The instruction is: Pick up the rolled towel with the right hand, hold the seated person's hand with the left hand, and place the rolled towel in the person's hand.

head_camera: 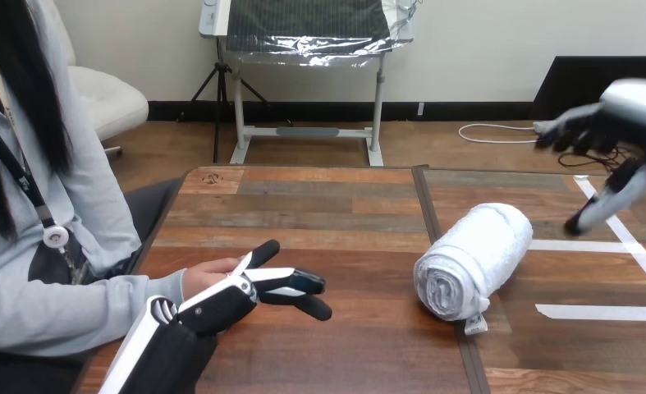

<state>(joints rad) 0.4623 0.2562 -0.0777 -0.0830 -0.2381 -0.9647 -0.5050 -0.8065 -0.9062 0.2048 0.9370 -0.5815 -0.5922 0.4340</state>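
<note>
At the left edge of the frame a person sits beside the wooden table [344, 205], one forearm in a grey sleeve [73, 312] reaching across its lower left corner. The person's hand [204, 275] is held out over the tabletop there. The robot's left hand [225, 304] comes up from the bottom left and hangs in the air well above the table, overlapping the person's hand in view. Its fingers [303, 283] reach straight out to the right past the person's hand, and its thumb [262, 250] sticks up on the far side. Nothing of it is curled round the person's hand.

Right of centre the rolled towel [475, 258] lies on the table. It is white, its spiral end faces the lower left, and a small tag [475, 325] hangs at that end. Just right of the towel, strips of white tape [582, 245] mark the tabletop.

In the upper right the robot's right hand [623, 123] hangs in the air above the table, fingers loosely spread and pointing left, one digit angled down toward the tape. It holds nothing and is clear of the towel.
</note>
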